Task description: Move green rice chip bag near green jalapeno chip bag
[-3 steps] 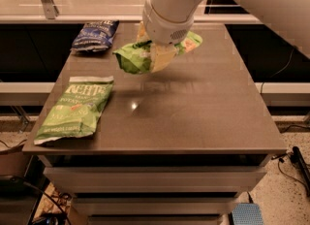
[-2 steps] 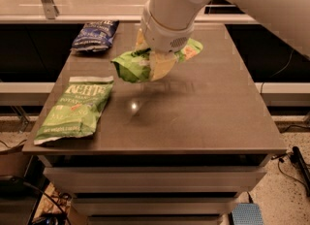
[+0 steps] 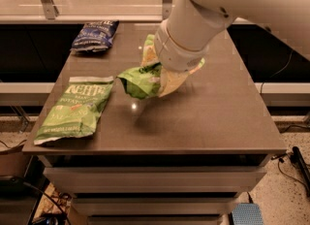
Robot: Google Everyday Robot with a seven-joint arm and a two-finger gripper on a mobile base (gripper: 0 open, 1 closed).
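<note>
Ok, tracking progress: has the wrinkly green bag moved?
Yes. The wrinkly green bag, in the pincer over the table, came forward, away from the dark blue bag.

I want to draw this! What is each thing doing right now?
green rice chip bag: crumpled, held above the table by the gripper.
gripper: above the table's middle, shut on that bag.
green jalapeno chip bag: lying flat, front left.
dark blue bag: lying at back left.
</note>
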